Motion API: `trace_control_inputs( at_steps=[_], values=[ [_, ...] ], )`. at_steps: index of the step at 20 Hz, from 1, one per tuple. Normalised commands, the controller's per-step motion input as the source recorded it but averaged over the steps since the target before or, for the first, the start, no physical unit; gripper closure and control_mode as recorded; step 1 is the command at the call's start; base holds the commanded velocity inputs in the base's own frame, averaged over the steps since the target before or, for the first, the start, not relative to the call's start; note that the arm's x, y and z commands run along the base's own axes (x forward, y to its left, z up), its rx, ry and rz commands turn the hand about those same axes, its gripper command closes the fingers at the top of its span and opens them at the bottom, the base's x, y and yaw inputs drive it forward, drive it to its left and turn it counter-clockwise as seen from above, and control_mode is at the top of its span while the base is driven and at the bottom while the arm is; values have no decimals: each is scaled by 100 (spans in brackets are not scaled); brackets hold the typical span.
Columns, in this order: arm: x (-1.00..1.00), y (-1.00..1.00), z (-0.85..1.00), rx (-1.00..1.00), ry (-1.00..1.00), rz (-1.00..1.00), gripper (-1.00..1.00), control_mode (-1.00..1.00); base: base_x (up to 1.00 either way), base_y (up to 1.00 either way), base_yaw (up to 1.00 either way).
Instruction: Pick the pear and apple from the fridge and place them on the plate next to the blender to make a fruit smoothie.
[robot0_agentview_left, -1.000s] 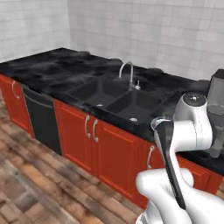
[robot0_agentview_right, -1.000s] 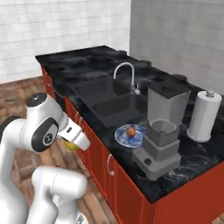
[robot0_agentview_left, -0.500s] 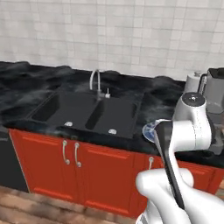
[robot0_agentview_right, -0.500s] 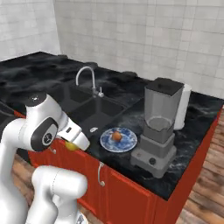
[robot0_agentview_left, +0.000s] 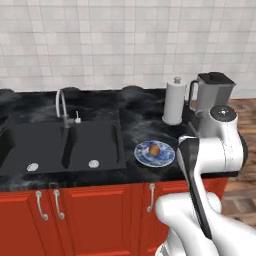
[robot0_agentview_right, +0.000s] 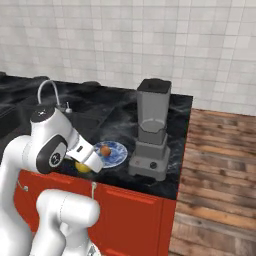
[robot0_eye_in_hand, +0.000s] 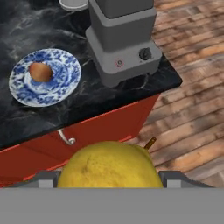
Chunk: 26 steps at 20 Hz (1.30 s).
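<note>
- You've got the pear (robot0_eye_in_hand: 107, 165) right in front of the hand camera, big and yellow, with its brown stem (robot0_eye_in_hand: 150, 142) sticking up to the right.
- The gripper (robot0_agentview_right: 86, 165) is clamped on that pear; from the right base camera the yellow fruit (robot0_agentview_right: 82, 167) peeks out under the white hand, hanging over the front edge of the counter (robot0_agentview_right: 115, 117).
- The fingertips themselves show on either side of the fruit in the hand view.
- The apple (robot0_agentview_left: 155, 149) is already sitting on the plate (robot0_agentview_left: 145, 157), a little off centre toward the back.
- The same pair shows from the right base camera: red-orange fruit (robot0_agentview_right: 105, 149) on blue-patterned china (robot0_agentview_right: 116, 156), just beside the hand.
- From the hand view, the apple (robot0_eye_in_hand: 40, 71) lies on the left half of the plate (robot0_eye_in_hand: 61, 83), well apart from the pear you hold.
- The blender (robot0_agentview_right: 152, 131) stands just beside the plate, grey base near the counter's front corner, black lid on top.
- In the left base view the blender (robot0_agentview_left: 214, 92) is partly behind your arm, with the paper-towel roll (robot0_agentview_left: 174, 102) upright next to it.
- The sink (robot0_agentview_left: 65, 145) and its curved faucet (robot0_agentview_left: 62, 105) sit left of the plate, above the red cabinet doors (robot0_agentview_left: 80, 220).
</note>
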Motion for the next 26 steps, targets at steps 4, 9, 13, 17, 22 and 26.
trace_control_inputs(
  at_steps=[4,9,13,17,22,26],
  values=[
    [0,0,0,0,0,0,100,100,44,69,-42],
    [0,0,0,0,0,0,100,100,45,46,-25],
    [55,-1,-12,0,19,-3,100,-100,17,0,-3],
    [89,-6,-35,1,29,0,100,-100,0,0,0],
    [81,-20,-49,4,23,0,100,-100,0,0,0],
    [56,-10,-53,7,4,2,100,-100,0,0,0]
  ],
)
